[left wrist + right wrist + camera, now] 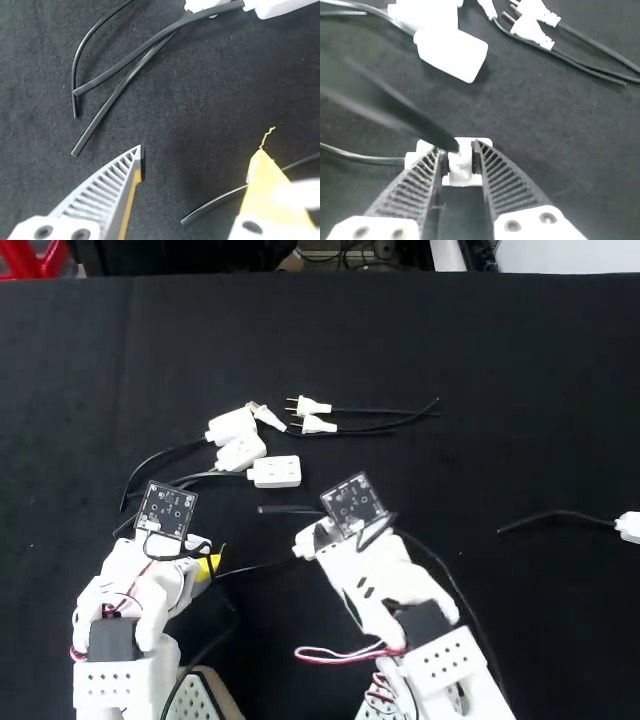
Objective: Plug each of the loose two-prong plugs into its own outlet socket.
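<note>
Three white outlet sockets (275, 472) (240, 452) (232, 423) lie clustered left of the table's middle, with two loose white two-prong plugs (308, 406) (318, 424) just behind them. My right gripper (305, 540) (460, 150) is shut on a white plug (460, 167) with a black cable, in front of the nearest socket (452, 50). My left gripper (205, 555) (197, 160) stands open low over the cloth at the front left. Nothing lies between its fingers (125, 170) except a black cable (215, 202) crossing below.
Black cables (125, 70) trail left from the sockets across the black cloth (480, 360). Another white socket (628, 527) with its cable lies at the right edge. The two plugs' cables (390, 415) run right.
</note>
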Robot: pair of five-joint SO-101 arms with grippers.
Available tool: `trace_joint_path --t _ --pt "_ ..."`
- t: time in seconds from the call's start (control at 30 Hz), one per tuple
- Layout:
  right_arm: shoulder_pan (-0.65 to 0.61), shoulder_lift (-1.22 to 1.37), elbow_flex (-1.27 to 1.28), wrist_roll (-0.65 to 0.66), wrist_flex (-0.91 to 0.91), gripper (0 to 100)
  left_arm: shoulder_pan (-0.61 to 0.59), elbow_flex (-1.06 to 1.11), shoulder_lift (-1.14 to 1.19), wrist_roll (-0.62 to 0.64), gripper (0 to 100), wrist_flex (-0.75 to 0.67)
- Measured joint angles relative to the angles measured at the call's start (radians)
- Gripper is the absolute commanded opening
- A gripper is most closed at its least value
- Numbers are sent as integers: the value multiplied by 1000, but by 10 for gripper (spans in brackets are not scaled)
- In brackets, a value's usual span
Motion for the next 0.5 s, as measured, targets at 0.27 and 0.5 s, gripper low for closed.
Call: trace_joint_path --t 0.27,0.5 --pt "20 -64 3 0 9 11 0 0 0 0 333 0" --pt "26 -64 3 0 9 11 0 0 0 0 333 0"
